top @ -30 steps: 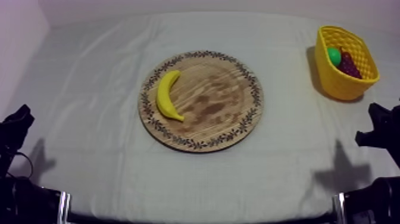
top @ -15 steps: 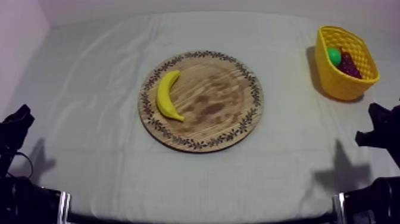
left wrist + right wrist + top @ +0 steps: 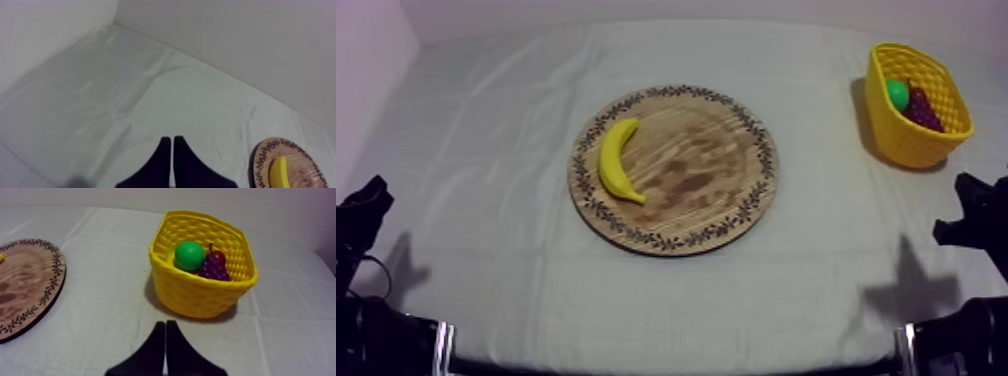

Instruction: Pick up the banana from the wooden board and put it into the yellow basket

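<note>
Logged banana (image 3: 617, 161) flat on left half of board (image 3: 711, 175). Found basket (image 3: 906, 140) well right of board, holding grapes (image 3: 214, 268) and a green fruit (image 3: 189, 255). Noted left gripper (image 3: 172, 145) left of board, fingers pressed together on nothing; right gripper (image 3: 165, 328) right of board, likewise together, over cloth (image 3: 486, 150).

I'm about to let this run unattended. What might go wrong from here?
The banana lies on the left half of the wooden board, the yellow basket stands far right: a long carry, so a weak grip might drop it.
The basket already holds a green fruit and grapes; the banana might rest on them and slip over the rim.
The left gripper and right gripper are shut; one must open first.
</note>
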`<action>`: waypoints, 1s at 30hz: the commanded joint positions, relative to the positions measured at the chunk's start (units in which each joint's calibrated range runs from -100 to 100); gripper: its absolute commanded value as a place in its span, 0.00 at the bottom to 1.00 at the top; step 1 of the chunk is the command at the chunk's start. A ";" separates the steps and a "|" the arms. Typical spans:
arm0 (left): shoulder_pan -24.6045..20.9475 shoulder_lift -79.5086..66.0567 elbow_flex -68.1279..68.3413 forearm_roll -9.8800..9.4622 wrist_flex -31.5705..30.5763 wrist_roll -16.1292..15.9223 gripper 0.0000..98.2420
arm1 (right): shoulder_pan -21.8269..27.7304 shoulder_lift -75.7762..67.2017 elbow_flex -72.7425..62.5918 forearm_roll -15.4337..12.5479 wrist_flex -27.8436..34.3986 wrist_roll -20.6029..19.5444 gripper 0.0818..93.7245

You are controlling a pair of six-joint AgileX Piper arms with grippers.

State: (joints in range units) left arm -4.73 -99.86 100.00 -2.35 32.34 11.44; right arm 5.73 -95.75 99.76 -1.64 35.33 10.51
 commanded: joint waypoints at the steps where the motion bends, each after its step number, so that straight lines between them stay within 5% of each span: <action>1: -0.01 0.04 0.00 -0.02 0.00 0.01 0.00 | -0.28 -0.01 0.02 0.01 -0.09 0.82 0.01; 9: -0.01 0.04 0.00 -0.02 0.00 0.01 0.00 | -1.16 0.25 0.02 -0.41 -0.88 4.30 0.00; 16: -0.01 0.04 0.00 -0.02 0.00 0.01 0.00 | -1.02 7.50 -5.57 -6.73 -5.22 9.92 0.00; 22: -0.01 0.04 0.00 -0.02 0.00 0.01 0.00 | -1.11 21.48 -24.33 -7.05 0.47 7.18 0.00; 30: -0.01 0.04 0.00 -0.02 0.00 0.01 0.00 | -6.27 43.47 -56.91 -4.49 16.32 -0.77 0.00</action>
State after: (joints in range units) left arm -4.73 -99.86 100.00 -2.35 32.34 11.44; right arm 1.20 -61.83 60.39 -6.65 46.36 13.41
